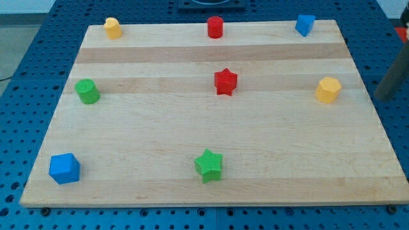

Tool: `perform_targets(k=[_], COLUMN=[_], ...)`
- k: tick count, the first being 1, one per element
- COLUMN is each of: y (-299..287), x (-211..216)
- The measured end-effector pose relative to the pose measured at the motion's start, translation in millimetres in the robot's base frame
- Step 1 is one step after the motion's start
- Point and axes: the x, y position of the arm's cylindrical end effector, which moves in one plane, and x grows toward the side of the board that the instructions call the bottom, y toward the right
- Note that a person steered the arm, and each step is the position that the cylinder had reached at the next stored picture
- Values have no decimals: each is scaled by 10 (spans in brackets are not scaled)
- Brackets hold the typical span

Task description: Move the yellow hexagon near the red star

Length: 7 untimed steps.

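The yellow hexagon (pixel 328 90) sits near the right edge of the wooden board (pixel 192 128). The red star (pixel 225 82) stands near the board's middle, well to the hexagon's left, with bare wood between them. My rod comes in from the view's right edge as a blurred dark bar. My tip (pixel 382 97) is to the right of the yellow hexagon, just past the board's right edge, and touches no block.
A red cylinder (pixel 215 27), a small yellow block (pixel 112 28) and a blue block (pixel 305 25) line the top edge. A green cylinder (pixel 87 91) is at the left, a blue cube (pixel 64 168) at bottom left, and a green star (pixel 208 165) at bottom middle.
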Motion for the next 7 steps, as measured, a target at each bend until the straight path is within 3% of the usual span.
perform_targets(k=[2, 5, 7], y=[-627, -1454, -1705], x=[-249, -254, -254])
